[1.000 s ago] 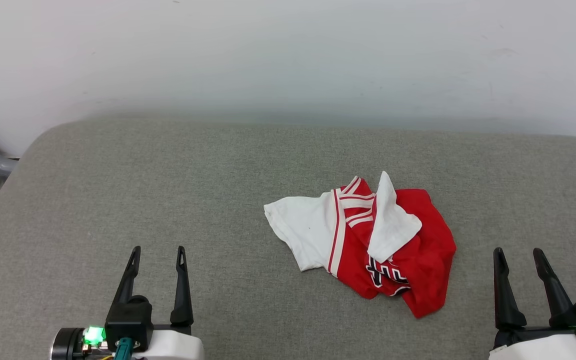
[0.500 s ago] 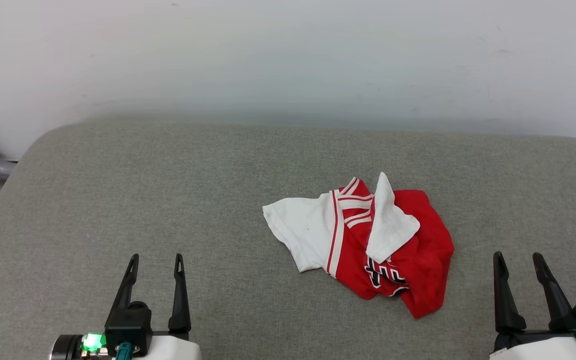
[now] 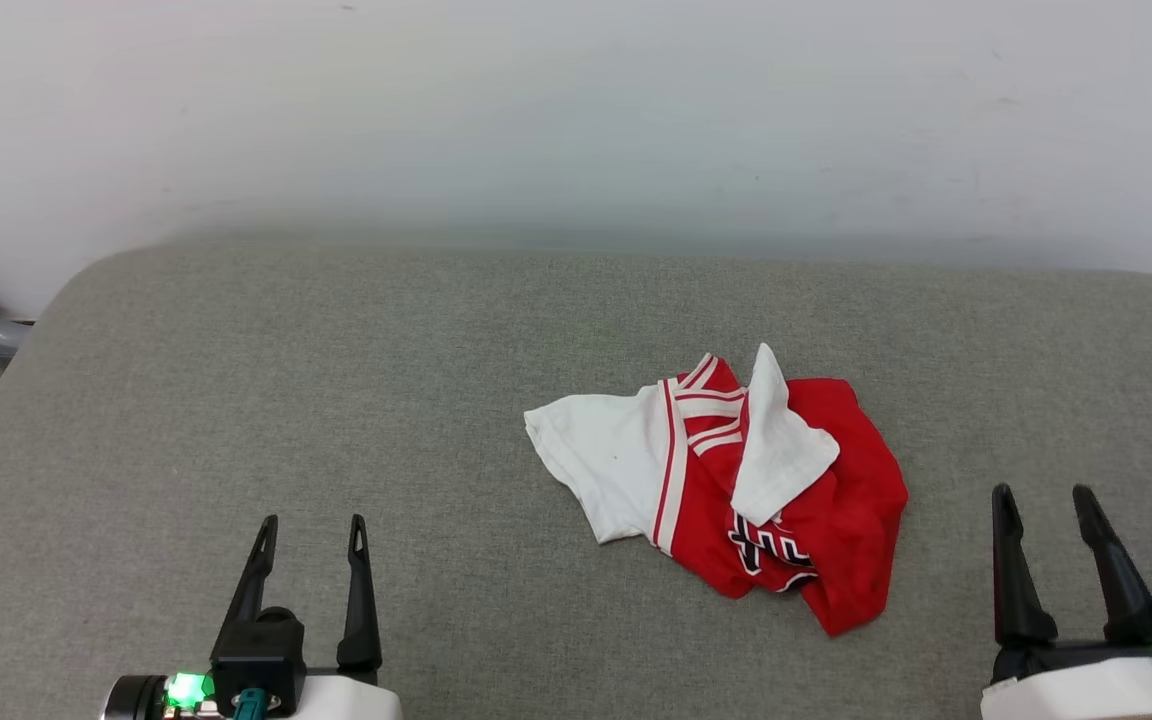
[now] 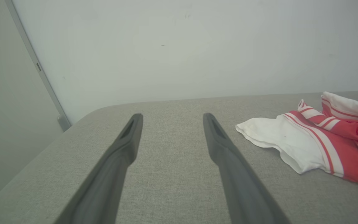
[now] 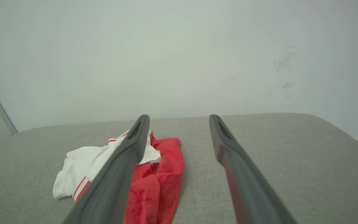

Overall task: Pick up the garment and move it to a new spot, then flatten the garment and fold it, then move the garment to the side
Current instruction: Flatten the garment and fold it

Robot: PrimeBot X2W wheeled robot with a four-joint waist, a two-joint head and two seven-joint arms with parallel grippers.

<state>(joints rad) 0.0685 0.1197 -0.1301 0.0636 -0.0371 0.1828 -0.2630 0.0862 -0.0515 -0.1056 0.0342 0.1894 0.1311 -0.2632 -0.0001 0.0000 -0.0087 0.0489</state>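
head: above, looking down | wrists: low over cushion [image 4: 166,174], facing wall [image 5: 179,46] | shared: garment [image 3: 866,480]

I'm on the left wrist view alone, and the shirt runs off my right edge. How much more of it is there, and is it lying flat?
Observer: Not flat. From the head view the garment is a crumpled heap, with a white sleeve flopped over its red middle.
Operator: Where is my other gripper?
Observer: The right gripper is open at the lower right of the head view, apart from the garment, with nothing between its fingers.
Operator: Which arm is nearer the shirt?
Observer: The right one looks nearer. The left gripper, also open, sits farther off on the garment's other side.
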